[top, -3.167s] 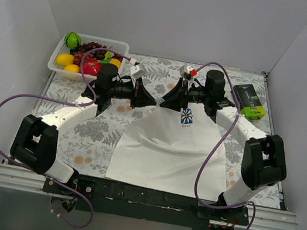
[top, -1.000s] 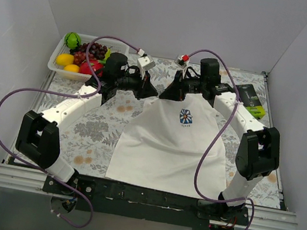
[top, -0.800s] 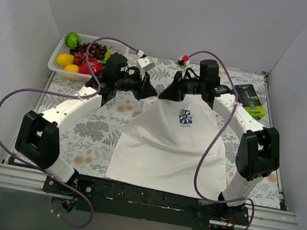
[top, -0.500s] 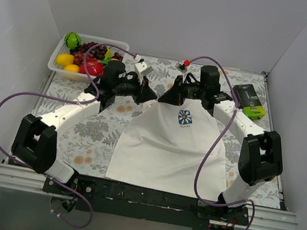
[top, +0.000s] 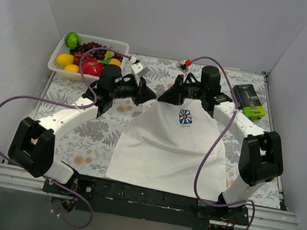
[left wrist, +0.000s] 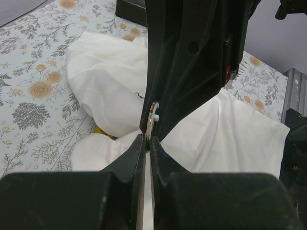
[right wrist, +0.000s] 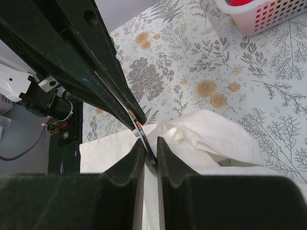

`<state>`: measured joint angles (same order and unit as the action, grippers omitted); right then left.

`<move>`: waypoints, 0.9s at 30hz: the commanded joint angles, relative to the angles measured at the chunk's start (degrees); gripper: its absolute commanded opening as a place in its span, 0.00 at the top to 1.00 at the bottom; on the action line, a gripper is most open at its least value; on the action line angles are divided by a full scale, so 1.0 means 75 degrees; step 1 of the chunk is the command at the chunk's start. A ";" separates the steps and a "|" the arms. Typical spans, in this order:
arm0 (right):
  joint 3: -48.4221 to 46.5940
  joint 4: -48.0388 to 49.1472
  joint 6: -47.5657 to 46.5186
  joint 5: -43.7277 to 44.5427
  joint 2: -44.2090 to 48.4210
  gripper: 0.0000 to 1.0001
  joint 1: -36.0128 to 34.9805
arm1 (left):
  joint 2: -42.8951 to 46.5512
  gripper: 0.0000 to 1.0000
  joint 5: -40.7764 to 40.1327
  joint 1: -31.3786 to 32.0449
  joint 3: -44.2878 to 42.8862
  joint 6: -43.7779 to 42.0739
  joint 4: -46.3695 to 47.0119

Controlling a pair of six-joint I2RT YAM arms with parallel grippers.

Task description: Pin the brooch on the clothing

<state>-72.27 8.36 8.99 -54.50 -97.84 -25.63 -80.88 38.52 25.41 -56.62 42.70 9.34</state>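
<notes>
Right wrist: right hand point(right wrist: 150, 152) pinches the brooch point(right wrist: 145, 143), held edge-on to the camera

The top camera is looking down from behind over the whole surface point(top: 79, 132), while both wrist cameras are facing each other closely, sharing the T-shirt's point(left wrist: 105, 72) bunched top.

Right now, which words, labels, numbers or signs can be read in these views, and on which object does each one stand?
No text can be quoted; nothing is legible.
T-shirt: a short line of print under the blue flower logo, too small to read.
Black and green device: no marking clear enough to read.
Wrist views: no writing visible.
</notes>
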 commanded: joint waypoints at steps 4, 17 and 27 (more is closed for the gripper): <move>0.0120 0.1322 0.0207 0.0868 0.0213 0.99 0.0171 | 0.0776 1.00 0.1098 0.0069 0.0272 0.0611 0.0547; 0.0659 0.2634 0.0734 0.0330 0.0401 0.96 0.0253 | 0.0894 1.00 0.0653 -0.0188 0.0647 0.0834 0.0723; 0.1081 0.3196 0.0758 0.0306 0.0810 0.31 0.0276 | 0.0905 1.00 0.0500 -0.0212 0.0706 0.0858 0.0723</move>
<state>-65.87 25.63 15.09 -55.48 -96.23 -24.56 -77.25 40.16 24.08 -51.90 48.51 14.57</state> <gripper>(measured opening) 0.572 0.028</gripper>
